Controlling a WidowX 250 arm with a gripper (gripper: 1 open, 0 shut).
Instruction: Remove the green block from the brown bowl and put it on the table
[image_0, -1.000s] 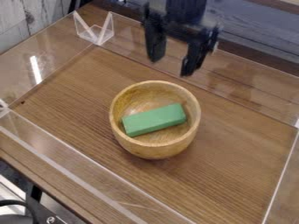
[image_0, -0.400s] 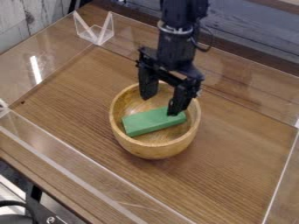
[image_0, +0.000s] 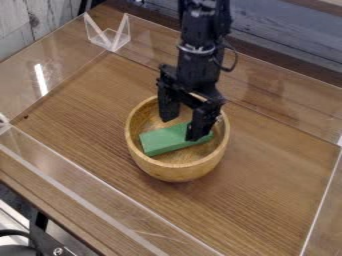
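We saw the green block (image_0: 175, 139) lying flat in the well of the brown bowl (image_0: 150, 161), which sat near the middle of the table (image_0: 274, 180). The block lay slantwise, its long side running from lower left to upper right, so its narrower width was what faced the fingers.

The gripper (image_0: 186, 117) pointed straight down with its jaws spread wide and nothing between them. The two dark fingers (image_0: 166, 104) stood on either side of the block's upper right end, their tips dipped inside the rim. That wide spread made sense to us: it left room to straddle the block without nudging it, and a vertical approach kept the fingers clear of the thick rim.

From this angle we could not tell for sure whether the tips touched the block or the bowl's floor; they seemed to sit just above the green surface.

We judged the step in hand to be the reach for the block, with the grasp not yet made. The close would want the fingers low enough to catch so flat a piece, and a lift clear of the rim before moving to bare wood beside the bowl.
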